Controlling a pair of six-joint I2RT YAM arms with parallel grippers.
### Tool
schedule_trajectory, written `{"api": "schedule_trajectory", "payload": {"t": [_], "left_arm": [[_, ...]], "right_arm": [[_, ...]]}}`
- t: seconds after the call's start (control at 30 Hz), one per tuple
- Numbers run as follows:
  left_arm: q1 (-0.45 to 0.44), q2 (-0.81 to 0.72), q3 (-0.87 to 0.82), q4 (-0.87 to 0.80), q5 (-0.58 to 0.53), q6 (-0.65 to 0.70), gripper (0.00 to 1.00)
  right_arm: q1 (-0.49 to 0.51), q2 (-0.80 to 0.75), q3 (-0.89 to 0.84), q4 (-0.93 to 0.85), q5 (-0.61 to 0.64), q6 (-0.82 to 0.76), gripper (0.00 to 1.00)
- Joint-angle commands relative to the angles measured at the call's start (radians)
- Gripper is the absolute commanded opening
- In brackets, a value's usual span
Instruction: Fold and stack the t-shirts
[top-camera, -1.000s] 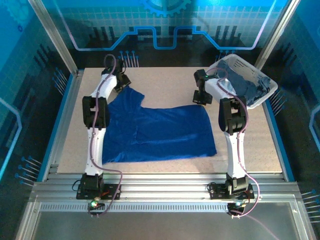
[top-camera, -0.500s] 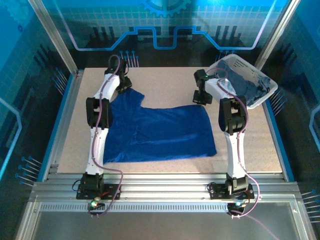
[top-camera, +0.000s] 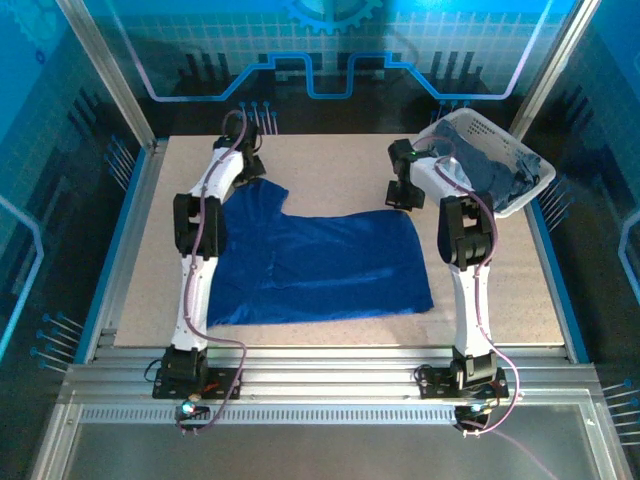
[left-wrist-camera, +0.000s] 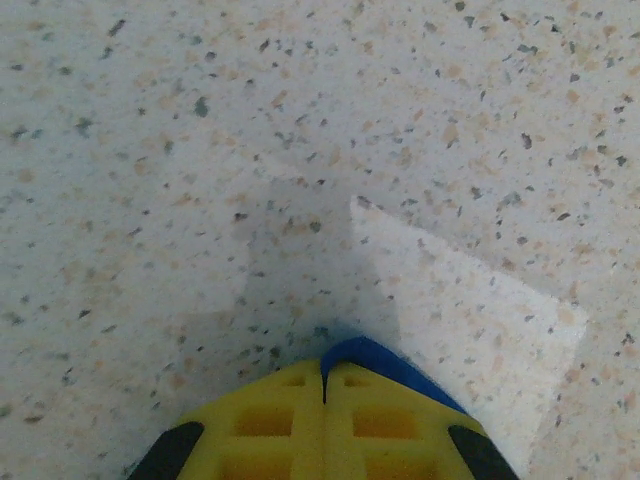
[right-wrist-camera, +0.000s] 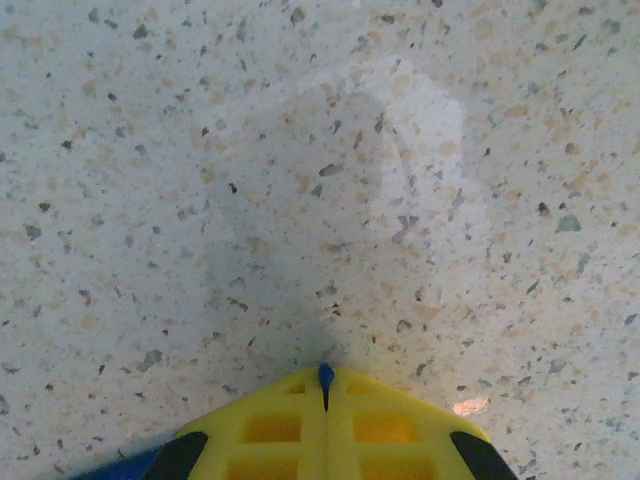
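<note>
The pale, speckled counter (top-camera: 330, 165) carries a royal blue t-shirt (top-camera: 320, 265), spread nearly flat across its middle with one sleeve reaching toward the far left. A white lattice basket (top-camera: 472, 118) stands on its far right corner.

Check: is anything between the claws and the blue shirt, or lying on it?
Nothing visible. The left claw is shut on the sleeve of the blue t-shirt, and the right claw on its far right corner. The basket stands apart, at the table's far right.
</note>
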Motion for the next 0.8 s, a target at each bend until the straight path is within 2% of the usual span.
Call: {"api": "schedule_trajectory", "payload": {"t": [0.0, 0.17, 0.37, 0.5, 0.77], "left_arm": [[-0.007, -0.243, -0.164, 0.079, -0.032, -0.011, 0.0], [-0.012, -0.535, -0.531, 0.202, -0.005, -0.066, 0.0], [-0.006, -0.821, -0.846, 0.254, 0.031, -0.053, 0.0], [0.005, -1.009, -1.003, 0.254, 0.008, -0.056, 0.0], [0.011, -1.276, -1.177, 0.172, -0.019, -0.059, 0.0]], "right_arm": [[0.004, -0.057, -0.022, -0.003, -0.024, -0.025, 0.0], [0.003, -0.083, -0.041, -0.004, -0.03, -0.027, 0.0], [0.004, -0.162, -0.112, 0.038, -0.007, -0.014, 0.0], [0.009, -0.231, -0.168, 0.069, -0.001, -0.005, 0.0], [0.021, -0.37, -0.32, 0.099, 0.004, 0.018, 0.0]]}}
